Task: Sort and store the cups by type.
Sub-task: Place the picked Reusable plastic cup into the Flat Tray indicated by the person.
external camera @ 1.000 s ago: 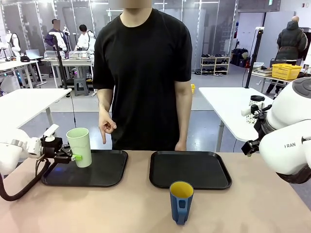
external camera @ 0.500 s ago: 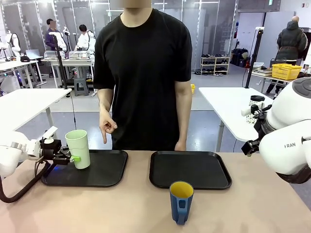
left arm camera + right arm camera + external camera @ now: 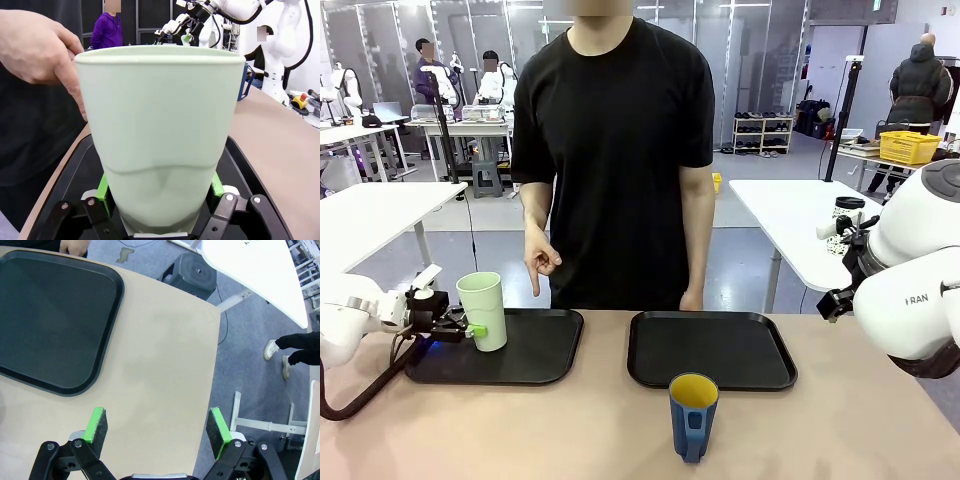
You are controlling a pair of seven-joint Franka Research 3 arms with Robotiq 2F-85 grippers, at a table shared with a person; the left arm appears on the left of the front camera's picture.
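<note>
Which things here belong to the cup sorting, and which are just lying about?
Belong to the job: green tumbler, gripped by the left gripper; blue mug; left tray; right tray.
Lying about: white tumbler with black lid on the side table; yellow crate farther back.

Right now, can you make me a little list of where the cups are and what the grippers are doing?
green cup: upright, over the left tray
blue mug: on the table, before the right tray, handle toward the robot
left gripper: shut on the green cup
right gripper: open, empty, above the table beside the right tray
person's hand: pointing down behind the left tray
</note>
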